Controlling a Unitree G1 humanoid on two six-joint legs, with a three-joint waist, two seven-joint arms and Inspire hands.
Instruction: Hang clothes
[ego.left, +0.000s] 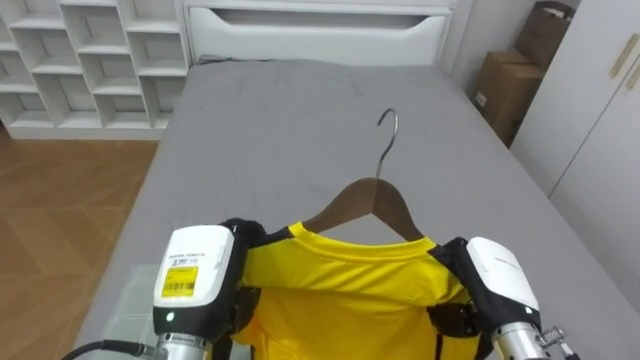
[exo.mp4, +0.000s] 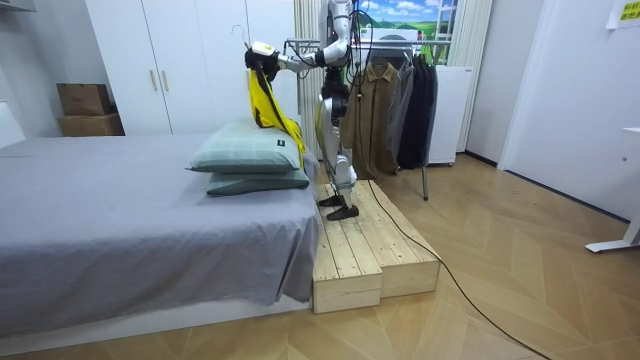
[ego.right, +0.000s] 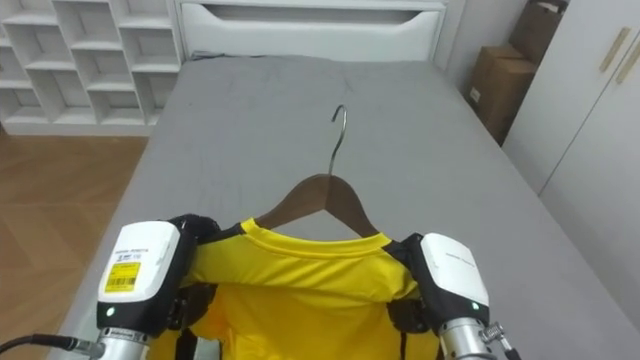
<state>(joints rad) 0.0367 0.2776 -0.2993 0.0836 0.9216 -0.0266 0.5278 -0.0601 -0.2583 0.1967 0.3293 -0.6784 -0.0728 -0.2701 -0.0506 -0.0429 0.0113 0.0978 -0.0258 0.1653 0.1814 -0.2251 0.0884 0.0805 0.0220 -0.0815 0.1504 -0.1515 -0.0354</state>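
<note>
Left eye view shows the yellow shirt (ego.left: 340, 290) on the wooden hanger (ego.left: 365, 195) above the bed's (ego.left: 300, 120) near edge, left hand (ego.left: 197, 280) and right hand (ego.left: 500, 277) each grasping a shoulder; keep your pull even, or the hanger may slip from the collar.

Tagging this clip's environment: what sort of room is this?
Most likely a bedroom: a grey-sheeted bed with pillows, white wardrobe doors, and a rack of hanging coats behind the robot.
</note>
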